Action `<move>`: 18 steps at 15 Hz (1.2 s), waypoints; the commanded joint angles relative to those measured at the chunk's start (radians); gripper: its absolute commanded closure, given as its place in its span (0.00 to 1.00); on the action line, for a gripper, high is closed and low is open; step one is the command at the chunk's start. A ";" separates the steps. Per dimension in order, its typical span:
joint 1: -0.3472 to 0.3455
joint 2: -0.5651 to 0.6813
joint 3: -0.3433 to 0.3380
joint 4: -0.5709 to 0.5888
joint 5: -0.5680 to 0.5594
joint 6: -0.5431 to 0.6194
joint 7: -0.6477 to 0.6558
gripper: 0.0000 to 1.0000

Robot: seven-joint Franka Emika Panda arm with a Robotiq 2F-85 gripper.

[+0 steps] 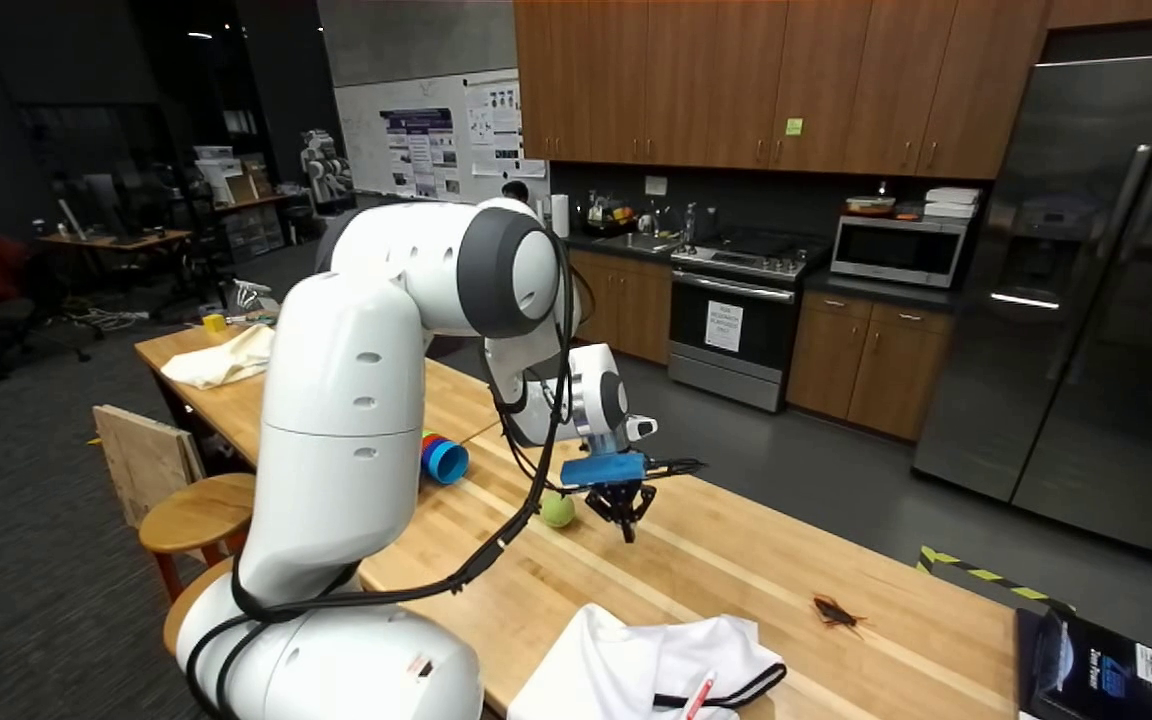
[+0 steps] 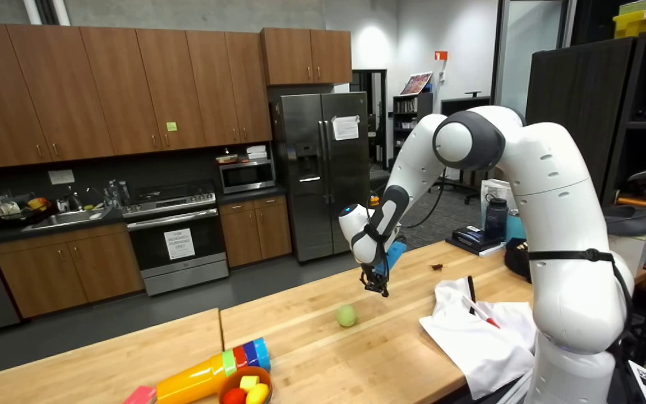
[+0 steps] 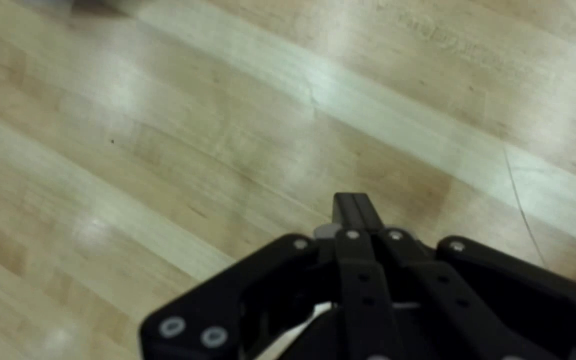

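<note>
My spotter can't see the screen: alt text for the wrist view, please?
A black pincer, closed with nothing between its fingertips, extends from the lower edge over a striped wooden tabletop. A blurred dark patch at top left is unidentifiable.

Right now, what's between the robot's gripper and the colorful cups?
The green ball sits on the table between the gripper and the colorful cups, in both exterior views.

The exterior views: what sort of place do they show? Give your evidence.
Probably a research lab with a kitchen area: a robot arm, a refrigerator, and an oven whose sign reads "for research purposes only".
</note>
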 commanded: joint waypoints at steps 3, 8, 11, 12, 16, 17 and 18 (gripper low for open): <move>-0.035 -0.078 0.007 -0.092 0.055 -0.038 -0.001 1.00; -0.033 -0.097 0.008 -0.098 0.043 -0.035 0.000 1.00; -0.032 -0.107 0.009 -0.096 0.035 -0.034 0.001 1.00; -0.031 -0.107 0.009 -0.091 0.035 -0.037 0.006 1.00; -0.030 -0.117 0.011 -0.092 0.032 -0.038 0.010 1.00; -0.029 -0.115 0.012 -0.089 0.032 -0.039 0.010 1.00; -0.028 -0.114 0.013 -0.086 0.031 -0.040 0.012 1.00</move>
